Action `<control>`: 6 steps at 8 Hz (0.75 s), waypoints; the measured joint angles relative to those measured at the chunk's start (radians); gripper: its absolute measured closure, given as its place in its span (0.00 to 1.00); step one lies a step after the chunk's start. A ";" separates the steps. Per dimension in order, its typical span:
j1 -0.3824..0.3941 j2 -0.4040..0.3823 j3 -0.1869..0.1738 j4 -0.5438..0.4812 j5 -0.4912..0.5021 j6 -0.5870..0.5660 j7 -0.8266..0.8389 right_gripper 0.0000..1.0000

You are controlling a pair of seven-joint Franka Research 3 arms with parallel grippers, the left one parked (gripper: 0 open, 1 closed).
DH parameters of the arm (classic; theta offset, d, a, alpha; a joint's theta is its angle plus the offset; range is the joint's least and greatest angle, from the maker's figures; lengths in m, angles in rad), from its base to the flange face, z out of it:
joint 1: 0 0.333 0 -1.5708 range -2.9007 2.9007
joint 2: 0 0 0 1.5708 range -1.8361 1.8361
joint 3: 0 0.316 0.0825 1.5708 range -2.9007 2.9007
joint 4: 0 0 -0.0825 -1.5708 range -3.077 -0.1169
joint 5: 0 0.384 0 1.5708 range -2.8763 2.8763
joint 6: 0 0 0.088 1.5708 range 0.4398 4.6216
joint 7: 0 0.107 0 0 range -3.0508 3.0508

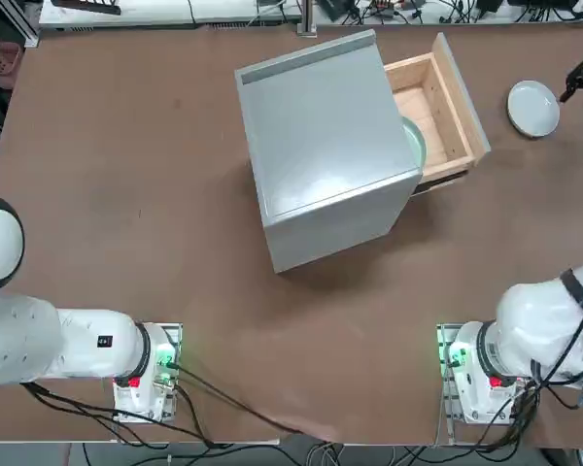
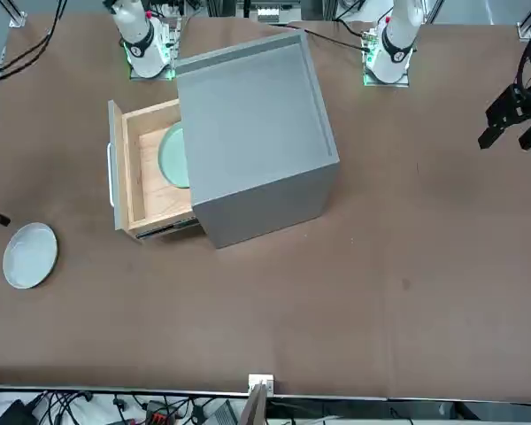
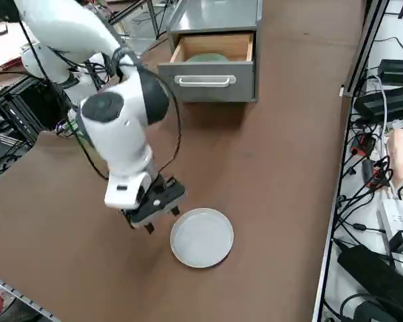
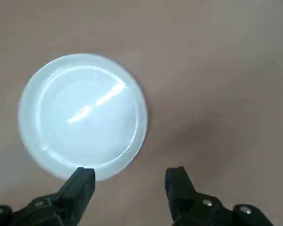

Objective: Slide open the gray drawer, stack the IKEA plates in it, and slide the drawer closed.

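Right tool (image 4: 130, 181) open wide, holding nothing, up over table (image 3: 269, 168) just beside white plate (image 3: 201, 237). Green plate (image 2: 173, 156) lies inside gray drawer (image 2: 146, 173). Drawer pulled out of gray cabinet (image 2: 248, 133).

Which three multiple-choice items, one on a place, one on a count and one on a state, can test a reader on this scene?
1. Where is the mint green plate?
A. on the cabinet
B. in the gray drawer
C. in the gripper

2. How many plates lie on the bare table?
A. none
B. one
C. two

3. The right gripper is:
A. open, empty
B. shut on a plate
C. on the handle

Key: 1 B, it lies inside the pulled-out drawer. 2 B, only the white plate. 3 A, its fingers are apart above the plate's rim.
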 joint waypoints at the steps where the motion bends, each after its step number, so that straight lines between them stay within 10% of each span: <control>1: -0.020 0.033 0.000 0.001 0.032 0.053 0.000 0.11; 6: -0.032 0.152 0.007 0.004 0.134 0.191 0.003 0.16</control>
